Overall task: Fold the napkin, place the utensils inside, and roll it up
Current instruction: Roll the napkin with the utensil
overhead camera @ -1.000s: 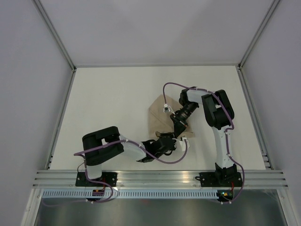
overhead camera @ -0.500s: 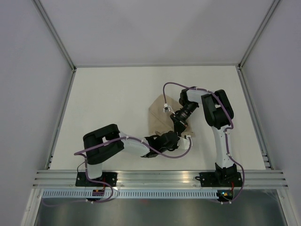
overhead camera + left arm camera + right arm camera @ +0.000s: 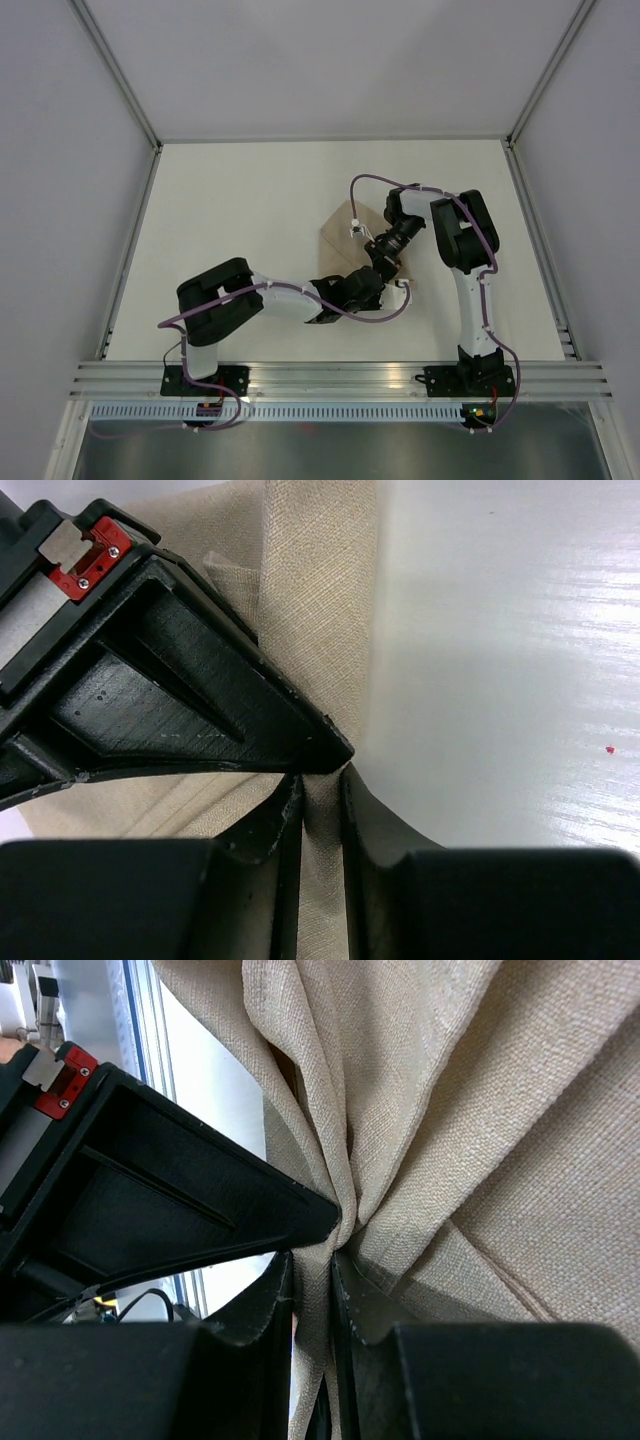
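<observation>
1. Mid-table, right of centre in the top view: the napkin [image 3: 336, 243] lies on the white table [image 3: 230, 210]. Its far part is spread flat, with one corner pointing away from the robot. Its near part is covered by both grippers.
2. The left gripper [image 3: 366, 287] reaches in low from the near left. The right gripper [image 3: 386, 262] comes in from the far right. The two sit just beside each other at the napkin's near-right side.
3. Left wrist view: the left gripper [image 3: 320, 780] has its jaws drawn nearly together. A narrow strip of napkin [image 3: 315, 600] runs between them and touches both sides, so it is gripped. Bare table [image 3: 500, 630] shows to the right of the cloth edge.
4. Right wrist view: the right gripper [image 3: 312, 1260] has its jaws at a narrow slit with the napkin [image 3: 450, 1110] bunched into it, touching both sides. Creases fan out from the pinch point across the cloth.
</observation>
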`<state>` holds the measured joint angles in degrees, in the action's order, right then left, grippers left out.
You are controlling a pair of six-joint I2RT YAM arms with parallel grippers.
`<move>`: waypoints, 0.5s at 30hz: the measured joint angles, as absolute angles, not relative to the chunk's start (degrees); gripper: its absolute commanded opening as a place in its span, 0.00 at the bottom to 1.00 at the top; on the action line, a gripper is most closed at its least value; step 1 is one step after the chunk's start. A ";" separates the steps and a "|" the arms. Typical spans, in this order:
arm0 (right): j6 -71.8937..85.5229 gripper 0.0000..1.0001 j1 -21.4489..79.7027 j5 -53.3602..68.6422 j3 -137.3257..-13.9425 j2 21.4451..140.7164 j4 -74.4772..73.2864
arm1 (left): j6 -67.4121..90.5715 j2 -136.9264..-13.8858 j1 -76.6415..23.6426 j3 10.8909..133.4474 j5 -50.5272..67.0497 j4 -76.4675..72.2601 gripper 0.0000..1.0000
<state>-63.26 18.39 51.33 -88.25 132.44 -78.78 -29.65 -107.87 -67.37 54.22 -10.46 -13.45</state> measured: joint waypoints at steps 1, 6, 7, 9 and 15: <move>-62.70 0.26 18.33 51.31 -88.05 132.25 -78.41 | -29.43 -107.87 -67.07 54.57 -9.74 -12.86 0.02; -58.92 0.47 18.15 50.04 -84.75 128.22 -74.76 | -27.99 -107.98 -65.19 56.29 -4.69 -10.24 0.02; -58.04 0.48 18.15 49.52 -83.88 126.93 -73.73 | -27.68 -108.01 -64.77 56.55 -3.75 -9.85 0.02; -56.31 0.51 18.17 48.10 -82.54 124.40 -71.16 | -27.03 -108.20 -64.16 57.23 -1.85 -9.26 0.02; -50.98 0.59 17.89 44.77 -78.70 118.13 -62.83 | -25.32 -108.88 -62.54 58.74 1.61 -7.94 0.02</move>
